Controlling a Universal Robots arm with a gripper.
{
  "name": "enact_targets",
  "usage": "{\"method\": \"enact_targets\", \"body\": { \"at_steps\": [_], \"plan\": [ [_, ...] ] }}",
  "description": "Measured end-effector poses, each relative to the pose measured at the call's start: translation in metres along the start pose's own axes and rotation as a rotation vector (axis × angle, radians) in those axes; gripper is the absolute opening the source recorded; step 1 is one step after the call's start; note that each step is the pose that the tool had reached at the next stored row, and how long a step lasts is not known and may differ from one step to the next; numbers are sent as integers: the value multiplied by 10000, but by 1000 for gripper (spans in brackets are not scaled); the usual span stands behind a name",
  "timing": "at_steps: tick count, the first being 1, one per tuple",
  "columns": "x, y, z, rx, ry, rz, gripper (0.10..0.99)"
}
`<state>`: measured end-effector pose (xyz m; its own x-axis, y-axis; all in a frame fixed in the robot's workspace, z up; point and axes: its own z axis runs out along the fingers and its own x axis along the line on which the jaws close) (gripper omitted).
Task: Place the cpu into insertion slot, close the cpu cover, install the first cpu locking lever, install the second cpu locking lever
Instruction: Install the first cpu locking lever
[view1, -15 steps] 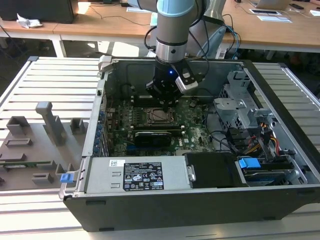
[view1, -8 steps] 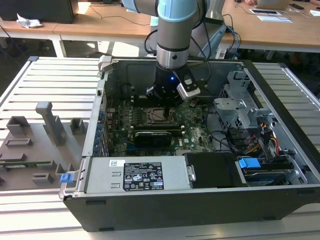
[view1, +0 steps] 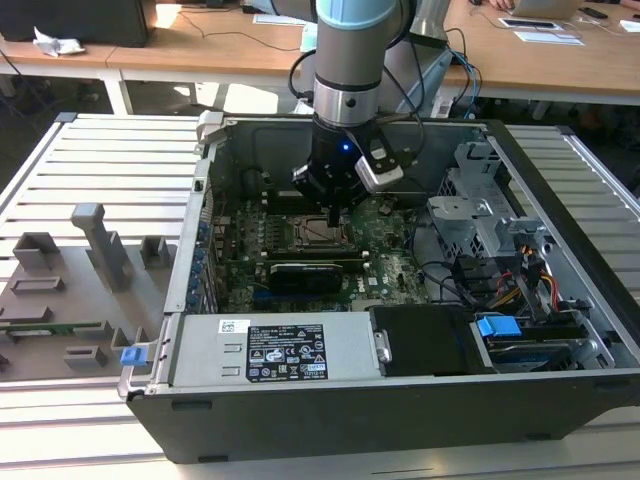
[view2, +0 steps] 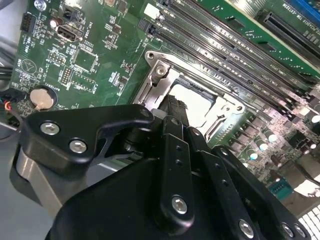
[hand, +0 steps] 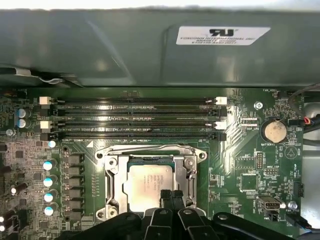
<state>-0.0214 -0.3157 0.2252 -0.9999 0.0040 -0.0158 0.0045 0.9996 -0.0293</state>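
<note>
"One step looks finished: the cpu (hand: 145, 182) lies flat in the insertion slot (hand: 106, 206), directly under the gripper (hand: 171, 195)."

"So which step is in hand?"

"Closing the cpu cover (hand: 191, 172), I judge. In the first wrist view its silver frame seems to lie down around the chip, and the fingertips (hand: 166, 194) meet it at the edge nearest the wrist."

"Is the gripper holding anything?"

"No. Its fingers are pressed together with nothing between them, so they act as a pusher."

"And the locking levers?"

"I cannot tell whether either is latched."

"What does the move from here call for?"

"My guess is steady downward pressure kept on the frame, not on the chip's metal top. The memory slots (hand: 135, 120) lie just beyond the socket, away from the fingers."
</note>
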Motion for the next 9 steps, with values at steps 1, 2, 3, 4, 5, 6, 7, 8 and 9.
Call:
{"method": "enact_targets", "body": {
  "at_steps": [1, 2, 3, 4, 5, 6, 7, 8, 9],
  "plan": [
    [0, 0, -9, 0, 0, 0, 106],
    [0, 0, -21, 0, 0, 0, 106],
    [0, -1, -32, 0, 0, 0, 106],
    [-1, -1, -38, 0, 0, 0, 106],
    [-1, -1, -47, 1, 1, 0, 106],
    [-1, -1, -52, 0, 0, 0, 106],
    [-1, -2, -67, 0, 0, 0, 106],
    [-1, -2, -75, 0, 0, 0, 106],
    [-2, -3, -96, 0, 0, 0, 106]
  ]
}}
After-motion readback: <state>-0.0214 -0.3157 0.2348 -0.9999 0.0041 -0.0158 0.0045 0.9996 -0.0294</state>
